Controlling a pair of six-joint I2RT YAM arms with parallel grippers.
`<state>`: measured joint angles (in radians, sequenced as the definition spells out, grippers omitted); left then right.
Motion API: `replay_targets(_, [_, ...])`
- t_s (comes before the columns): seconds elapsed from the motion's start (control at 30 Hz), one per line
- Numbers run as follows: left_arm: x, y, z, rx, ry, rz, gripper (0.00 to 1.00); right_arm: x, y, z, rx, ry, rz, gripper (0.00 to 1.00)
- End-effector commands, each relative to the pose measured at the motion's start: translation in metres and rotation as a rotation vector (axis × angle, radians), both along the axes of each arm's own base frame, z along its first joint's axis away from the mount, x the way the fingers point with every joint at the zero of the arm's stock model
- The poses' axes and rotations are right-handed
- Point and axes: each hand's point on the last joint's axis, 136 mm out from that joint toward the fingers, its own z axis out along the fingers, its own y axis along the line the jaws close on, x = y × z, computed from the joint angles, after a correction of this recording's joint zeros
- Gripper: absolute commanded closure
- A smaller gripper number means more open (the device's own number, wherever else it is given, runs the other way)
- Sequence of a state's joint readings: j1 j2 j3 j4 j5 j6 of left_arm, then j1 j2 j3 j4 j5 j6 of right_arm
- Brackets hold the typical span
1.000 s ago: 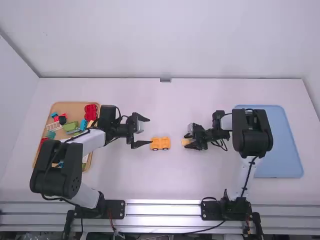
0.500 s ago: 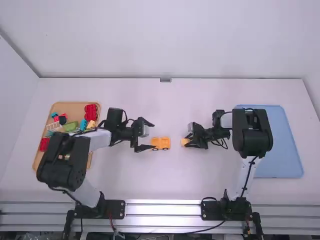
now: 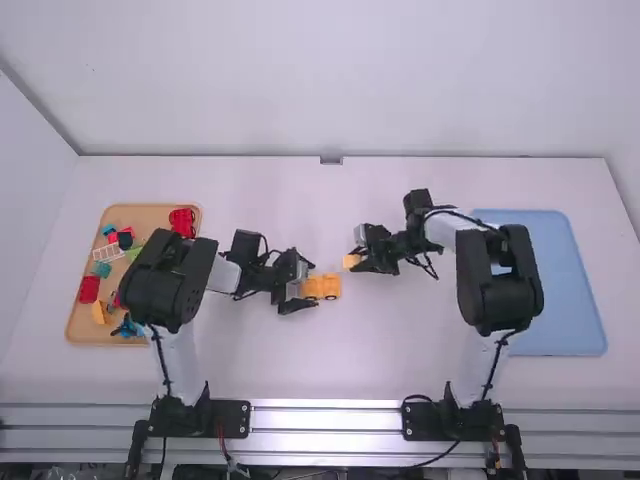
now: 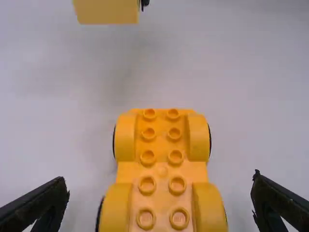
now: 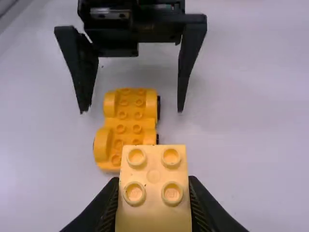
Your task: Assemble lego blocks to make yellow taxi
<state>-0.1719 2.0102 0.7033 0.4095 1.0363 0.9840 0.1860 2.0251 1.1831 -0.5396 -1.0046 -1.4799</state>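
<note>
Gripping a yellow block, studs showing, between the closed-in fingers of the right gripper, near the wheeled yellow base on the desk. Straddling that base with the left gripper, fingers wide apart, one to each side. Also seen: a tan tray of mixed blocks at left, a blue tray at right

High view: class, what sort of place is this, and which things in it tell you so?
Probably a robotics lab or test station. A left arm and a right arm stand at a white table, with toy blocks in a tan tray.
</note>
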Motion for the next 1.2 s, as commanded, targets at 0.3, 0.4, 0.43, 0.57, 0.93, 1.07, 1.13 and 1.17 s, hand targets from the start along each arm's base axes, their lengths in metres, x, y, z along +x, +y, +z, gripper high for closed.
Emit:
replay_targets(0.3, [0.001, -0.01, -0.018, 0.019, 0.03, 0.008, 0.19, -0.015, 0.031, -0.038, -0.118, 0.055, -0.068, 0.8])
replay_targets(0.4, [0.002, -0.01, -0.018, 0.018, 0.025, 0.009, 0.4, -0.019, 0.031, -0.036, -0.083, 0.073, -0.061, 0.79])
replay_targets(0.43, [0.002, -0.01, -0.017, 0.018, 0.025, 0.008, 0.43, -0.02, 0.032, -0.035, -0.074, 0.078, -0.058, 0.78])
replay_targets(0.57, [0.006, -0.011, -0.015, 0.016, 0.022, 0.007, 0.52, -0.025, 0.033, -0.035, -0.058, 0.085, -0.047, 0.78])
replay_targets(0.93, [0.012, -0.012, -0.013, 0.024, 0.05, 0.009, 0.59, -0.027, 0.032, -0.038, -0.057, 0.085, -0.054, 0.78])
replay_targets(1.07, [0.012, -0.013, -0.013, 0.024, 0.051, 0.007, 0.59, -0.02, 0.034, -0.038, -0.061, 0.107, -0.103, 0.78])
replay_targets(1.13, [0.012, -0.012, -0.015, 0.035, 0.054, 0.014, 0.59, -0.013, 0.031, -0.043, -0.094, 0.108, -0.141, 0.78])
replay_targets(1.17, [0.012, -0.011, -0.016, 0.043, 0.054, 0.019, 0.59, -0.013, 0.03, -0.044, -0.101, 0.108, -0.145, 0.78])
